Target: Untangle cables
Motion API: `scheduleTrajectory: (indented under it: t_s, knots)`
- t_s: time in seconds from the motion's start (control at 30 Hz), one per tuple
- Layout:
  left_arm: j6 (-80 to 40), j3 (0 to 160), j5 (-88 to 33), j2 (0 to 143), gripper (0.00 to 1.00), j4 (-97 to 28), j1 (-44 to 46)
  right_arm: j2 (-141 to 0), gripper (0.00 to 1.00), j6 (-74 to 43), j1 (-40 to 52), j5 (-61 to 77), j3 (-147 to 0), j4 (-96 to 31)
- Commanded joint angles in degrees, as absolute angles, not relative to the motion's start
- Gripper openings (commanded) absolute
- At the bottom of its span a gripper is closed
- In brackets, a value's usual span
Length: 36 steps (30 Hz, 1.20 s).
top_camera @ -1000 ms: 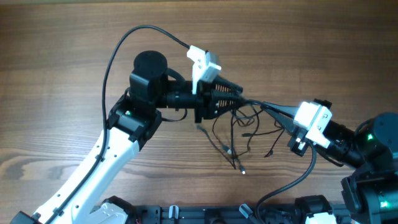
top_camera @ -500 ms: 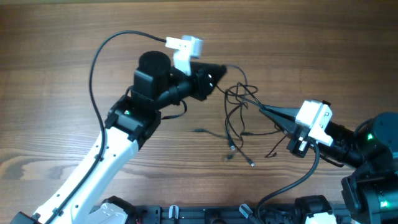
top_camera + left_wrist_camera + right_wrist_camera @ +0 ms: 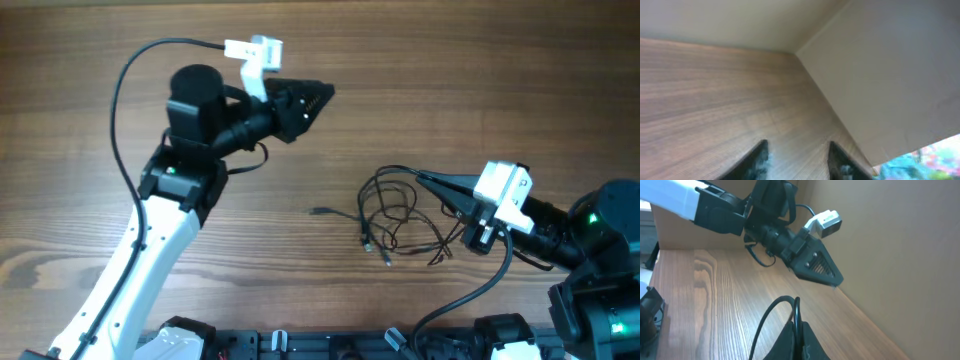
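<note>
The cables [image 3: 388,214] are thin dark wires lying in a loose tangle on the wooden table, with one plug end [image 3: 320,211] trailing off to the left. My right gripper [image 3: 422,179] is shut on a strand at the tangle's upper right edge. In the right wrist view that strand [image 3: 771,317] loops up and over the closed fingertips of the right gripper [image 3: 798,326]. My left gripper [image 3: 318,96] is raised far up and left of the tangle. Its jaws stand apart in the left wrist view [image 3: 797,146] with only bare wood between them.
The table [image 3: 480,70] is plain brown wood. A thick black arm cable [image 3: 130,70] arcs over the left arm, and another [image 3: 480,290] curls below the right arm. Black fixtures line the front edge [image 3: 330,345].
The left gripper has let go of the cables and swung up and left, away from them. The tangle has dropped back onto the table beside the right gripper, which stayed put.
</note>
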<state>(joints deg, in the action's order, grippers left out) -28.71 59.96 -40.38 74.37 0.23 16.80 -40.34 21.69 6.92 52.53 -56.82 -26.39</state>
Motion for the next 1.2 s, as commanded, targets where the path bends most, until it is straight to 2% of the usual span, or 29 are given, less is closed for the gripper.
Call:
scheduleTrajectory:
  t_s: [0.0, 0.1, 0.2, 0.27, 0.3, 0.37, 0.43, 0.63, 0.97, 1.1, 1.13, 1.17]
  knots:
    - [-23.3, 60.1, -47.8, 74.3, 0.59, -2.2, 16.2, -40.3, 0.04, 21.0, 6.8, 54.0, -57.4, -25.7]
    - [-18.8, 60.1, -51.4, 74.3, 0.79, -6.8, 16.3, -40.3, 0.04, 20.8, 6.8, 54.0, -57.4, -23.9]
    - [-10.3, 60.1, -65.5, 74.3, 0.79, -5.2, 16.3, -40.3, 0.04, 14.7, 6.8, 53.6, -57.4, -16.9]
    - [-8.6, 60.1, -70.8, 74.3, 0.79, -4.1, 16.3, -40.3, 0.04, 11.0, 6.8, 53.6, -57.4, -11.7]
    - [-7.1, 60.1, -74.6, 74.3, 0.82, -3.1, 16.3, -40.3, 0.04, 7.6, 6.8, 53.4, -57.4, -7.8]
    - [-6.4, 60.1, -79.8, 74.2, 1.00, 1.3, 16.3, -40.3, 0.04, 2.0, 6.8, 52.7, -57.4, -2.1]
    - [-6.7, 60.1, -84.1, 73.9, 1.00, 8.1, 16.4, -40.3, 0.04, 1.0, 6.8, 52.4, -57.4, -0.7]
    - [-13.0, 60.1, -83.0, 73.3, 1.00, 27.2, 19.6, -40.3, 0.04, -0.3, 6.8, 52.5, -57.4, -2.6]
    - [-12.4, 60.1, -74.1, 73.3, 1.00, 28.3, 30.4, -40.3, 0.04, -0.4, 6.8, 58.1, -57.4, -1.7]
    - [-12.4, 60.1, -71.9, 73.3, 0.98, 29.9, 32.1, -40.3, 0.04, -0.4, 6.8, 58.6, -57.4, -1.6]
    - [-12.4, 60.1, -71.9, 73.3, 0.84, 30.4, 32.1, -40.3, 0.04, -0.4, 6.8, 58.6, -57.4, -1.6]
    - [-12.4, 60.1, -71.9, 73.3, 0.59, 31.4, 32.1, -40.3, 0.04, -0.4, 6.8, 58.5, -57.4, -1.7]
